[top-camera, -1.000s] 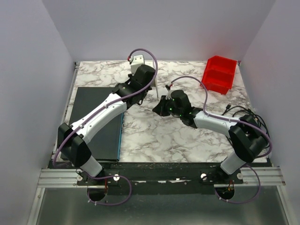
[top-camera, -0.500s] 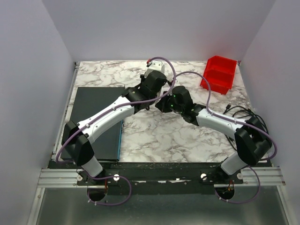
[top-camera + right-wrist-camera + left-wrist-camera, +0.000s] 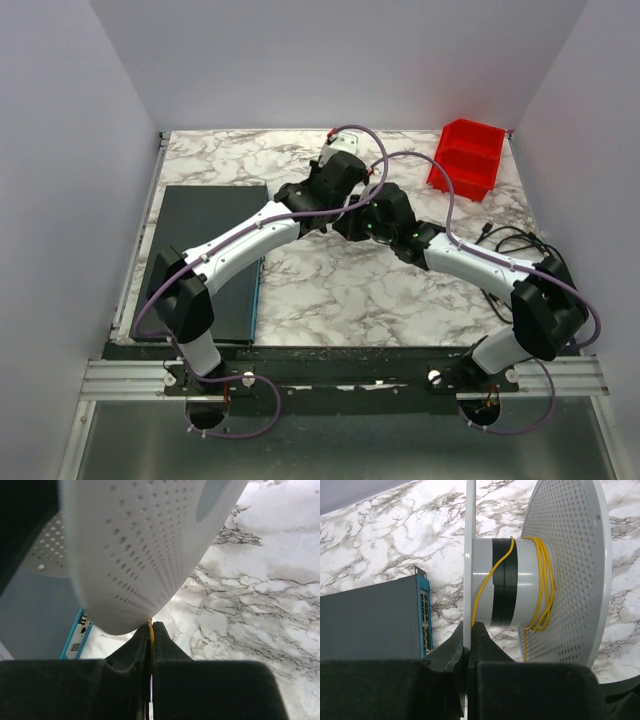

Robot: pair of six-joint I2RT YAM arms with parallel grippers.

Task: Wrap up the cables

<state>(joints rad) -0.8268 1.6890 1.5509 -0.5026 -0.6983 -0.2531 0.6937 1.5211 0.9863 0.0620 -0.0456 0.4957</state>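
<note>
My left gripper [image 3: 468,630] is shut on the thin edge of one flange [image 3: 469,555] of a grey spool [image 3: 525,575]. A thin yellow-orange cable [image 3: 542,580] is looped several times round the spool's core, next to the perforated flange [image 3: 575,565]. My right gripper [image 3: 151,630] is shut on a strand of the cable [image 3: 151,628], right under the perforated flange [image 3: 145,545]. In the top view the left gripper [image 3: 348,200] and the right gripper [image 3: 352,222] meet at the table's middle back. The spool is hidden between them there.
A dark flat box with a teal edge [image 3: 205,255] lies on the left of the marble table; it also shows in the left wrist view [image 3: 370,615]. A red bin [image 3: 465,158] stands at the back right. Black cords [image 3: 520,238] lie at the right edge.
My left arm has swung to the right, bringing its wrist close against the right gripper. The right arm has shifted slightly right and back.
</note>
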